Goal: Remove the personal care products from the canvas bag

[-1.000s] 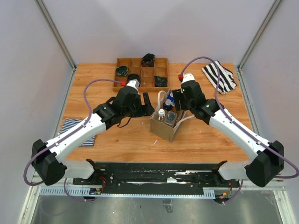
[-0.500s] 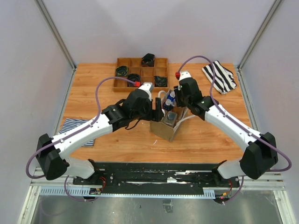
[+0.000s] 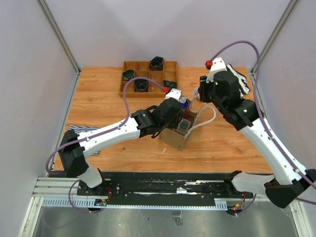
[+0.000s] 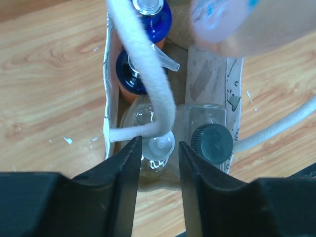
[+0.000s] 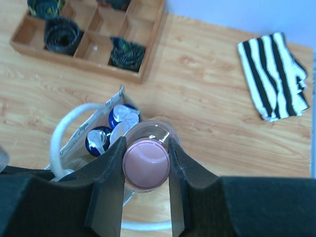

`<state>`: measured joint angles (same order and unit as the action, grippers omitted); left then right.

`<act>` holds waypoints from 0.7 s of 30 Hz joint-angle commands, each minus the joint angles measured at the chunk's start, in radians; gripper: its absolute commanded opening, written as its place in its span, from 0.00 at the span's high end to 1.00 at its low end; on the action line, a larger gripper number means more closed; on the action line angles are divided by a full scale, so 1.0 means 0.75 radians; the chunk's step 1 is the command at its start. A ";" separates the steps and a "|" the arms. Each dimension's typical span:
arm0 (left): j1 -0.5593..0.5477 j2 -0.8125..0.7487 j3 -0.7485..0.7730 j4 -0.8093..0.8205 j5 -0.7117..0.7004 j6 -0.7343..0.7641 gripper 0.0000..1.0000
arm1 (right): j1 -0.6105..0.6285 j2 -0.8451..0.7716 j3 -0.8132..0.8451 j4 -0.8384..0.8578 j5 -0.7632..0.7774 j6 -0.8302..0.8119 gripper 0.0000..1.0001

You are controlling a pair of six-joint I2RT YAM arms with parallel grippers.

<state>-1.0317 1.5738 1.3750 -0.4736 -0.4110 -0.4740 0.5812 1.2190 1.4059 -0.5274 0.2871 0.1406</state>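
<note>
The tan canvas bag (image 3: 174, 138) stands mid-table with white rope handles (image 4: 148, 64). My right gripper (image 5: 146, 143) is shut on the peach bottle with the pink cap (image 5: 146, 164) and holds it above and to the right of the bag (image 5: 84, 133), as the top view (image 3: 196, 95) also shows. My left gripper (image 4: 159, 144) is open directly over the bag, its jaws on either side of the clear bottle's white cap (image 4: 162, 146) without touching it. The clear bottle with the grey cap (image 4: 212, 143) and two orange bottles with blue pump tops (image 4: 136, 74) stand in the bag.
A brown wooden compartment tray (image 3: 148, 79) with black rolled items sits at the back. A striped cloth (image 5: 276, 76) lies at the back right, another (image 3: 79, 131) at the left edge under my left arm.
My right gripper has risen up and to the right with the peach bottle, out of the bag. My left arm has swung right until its gripper is over the bag.
</note>
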 commanded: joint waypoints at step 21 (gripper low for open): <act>-0.151 0.022 0.118 -0.259 -0.411 -0.126 0.56 | -0.014 -0.234 0.161 0.002 0.246 -0.125 0.99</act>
<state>-1.1412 1.5536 1.5017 -0.6968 -0.7300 -0.5507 0.5793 1.1049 1.4349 -0.6197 0.3687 0.0948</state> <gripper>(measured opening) 0.440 0.335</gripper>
